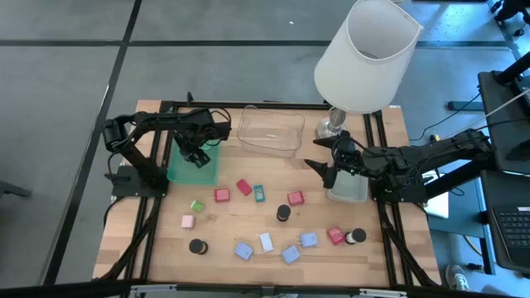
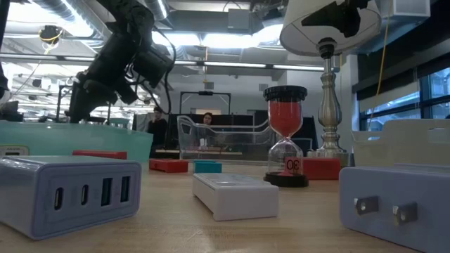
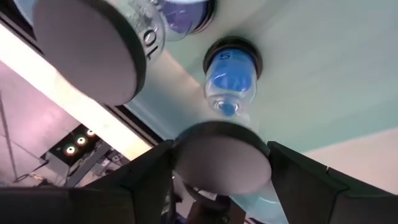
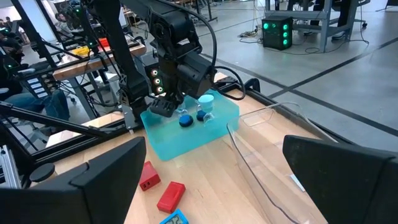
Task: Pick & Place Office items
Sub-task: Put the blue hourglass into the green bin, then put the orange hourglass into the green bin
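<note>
My left gripper [image 1: 196,155] hangs over the green tray [image 1: 207,170]; its fingers stand either side of a blue sand timer [image 3: 230,87]. A second, taller timer [image 3: 87,50] stands beside it in the tray. My right gripper [image 1: 325,162] is open and empty, raised next to the grey tray [image 1: 349,190]. Small red [image 1: 221,195], teal [image 1: 258,194], green [image 1: 197,205], pink [image 1: 187,221] and light-blue [image 1: 243,251] blocks lie flat on the wooden table, and black-capped sand timers stand on it. My left gripper has the blue sand timer by its near black end cap [image 3: 221,165], pinched between the two fingers [image 3: 149,180], which come from above and point down into the tray. The timer's far cap [image 3: 233,53] is at the tray floor; whether it rests there I cannot tell.
A clear tray [image 1: 271,131] sits at the table's far middle, and a big white lamp [image 1: 364,58] stands behind the right arm. A red sand timer [image 2: 286,133] stands upright mid-table. White chargers [image 2: 70,190] lie near the table's near edge.
</note>
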Motion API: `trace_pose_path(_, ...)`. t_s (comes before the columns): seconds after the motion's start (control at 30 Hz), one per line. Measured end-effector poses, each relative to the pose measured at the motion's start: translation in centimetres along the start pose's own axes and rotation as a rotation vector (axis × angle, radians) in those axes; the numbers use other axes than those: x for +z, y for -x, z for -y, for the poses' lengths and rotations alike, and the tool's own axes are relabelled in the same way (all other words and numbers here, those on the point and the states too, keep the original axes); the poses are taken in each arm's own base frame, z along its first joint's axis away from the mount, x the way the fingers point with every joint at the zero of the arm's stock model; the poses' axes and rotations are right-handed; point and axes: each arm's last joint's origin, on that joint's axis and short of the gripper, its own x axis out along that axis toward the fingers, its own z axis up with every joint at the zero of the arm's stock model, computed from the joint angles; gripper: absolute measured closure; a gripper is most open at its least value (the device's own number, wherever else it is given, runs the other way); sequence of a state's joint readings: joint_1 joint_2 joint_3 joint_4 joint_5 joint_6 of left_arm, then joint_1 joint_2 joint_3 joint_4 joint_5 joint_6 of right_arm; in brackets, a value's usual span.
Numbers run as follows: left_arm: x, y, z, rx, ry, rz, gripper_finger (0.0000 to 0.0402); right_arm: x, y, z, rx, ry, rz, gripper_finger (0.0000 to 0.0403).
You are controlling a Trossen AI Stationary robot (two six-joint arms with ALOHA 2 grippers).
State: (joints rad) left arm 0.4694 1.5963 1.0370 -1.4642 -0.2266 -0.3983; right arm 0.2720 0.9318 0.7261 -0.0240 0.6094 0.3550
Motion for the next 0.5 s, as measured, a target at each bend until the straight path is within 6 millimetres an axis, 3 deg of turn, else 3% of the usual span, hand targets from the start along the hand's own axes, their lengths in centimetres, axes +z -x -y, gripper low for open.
trace_pose_path(0.5, -0.1, 3.1, -0.9, 0.021, -0.013, 0.030, 0.0146, 0.0, 0.0, 0.0, 0.000, 0.001, 0.000, 0.0021)
